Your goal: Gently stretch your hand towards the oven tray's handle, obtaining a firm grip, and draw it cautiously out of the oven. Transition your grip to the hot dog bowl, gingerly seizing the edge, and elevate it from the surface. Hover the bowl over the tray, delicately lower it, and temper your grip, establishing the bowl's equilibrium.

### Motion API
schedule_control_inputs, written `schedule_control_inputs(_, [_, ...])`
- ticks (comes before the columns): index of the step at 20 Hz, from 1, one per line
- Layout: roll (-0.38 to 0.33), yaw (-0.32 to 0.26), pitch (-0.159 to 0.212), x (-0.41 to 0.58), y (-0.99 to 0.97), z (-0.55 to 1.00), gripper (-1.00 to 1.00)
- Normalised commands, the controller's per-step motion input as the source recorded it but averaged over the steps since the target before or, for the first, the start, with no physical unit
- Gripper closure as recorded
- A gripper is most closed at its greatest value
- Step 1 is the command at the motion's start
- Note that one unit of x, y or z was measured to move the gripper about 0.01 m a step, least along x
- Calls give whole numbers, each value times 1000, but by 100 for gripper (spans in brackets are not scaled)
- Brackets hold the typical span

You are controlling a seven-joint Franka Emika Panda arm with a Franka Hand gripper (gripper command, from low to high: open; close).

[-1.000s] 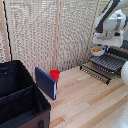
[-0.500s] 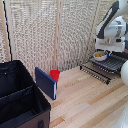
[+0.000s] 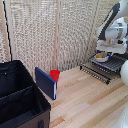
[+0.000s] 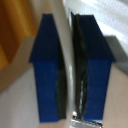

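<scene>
Hot dog bowl [image 3: 101,57] rim pinched by gripper [image 3: 106,50], above oven tray [image 3: 114,63]

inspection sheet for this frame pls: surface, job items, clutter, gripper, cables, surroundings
Surface: light wooden table, planks visible.
Job's things: hot dog bowl, white with yellow food, sits over the oven tray, a dark wire rack at the exterior view's right. Tray's handle is the front bar facing the table. Oven: not clearly seen.
Clutter: small red cup; blue upright panel beside it; big black open case at the exterior view's left.
Gripper: gripper with blue pads closed on a thin white edge, apparently the bowl's rim.
Cables: nothing seen.
Surroundings: woven beige screen behind the table.
</scene>
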Motion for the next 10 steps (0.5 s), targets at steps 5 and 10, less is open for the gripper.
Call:
schedule_control_inputs(5, [29, -47, 10, 65, -9, 558, -100])
schedule_control_inputs(10, [9, -211, 51, 180, -43, 740, -100])
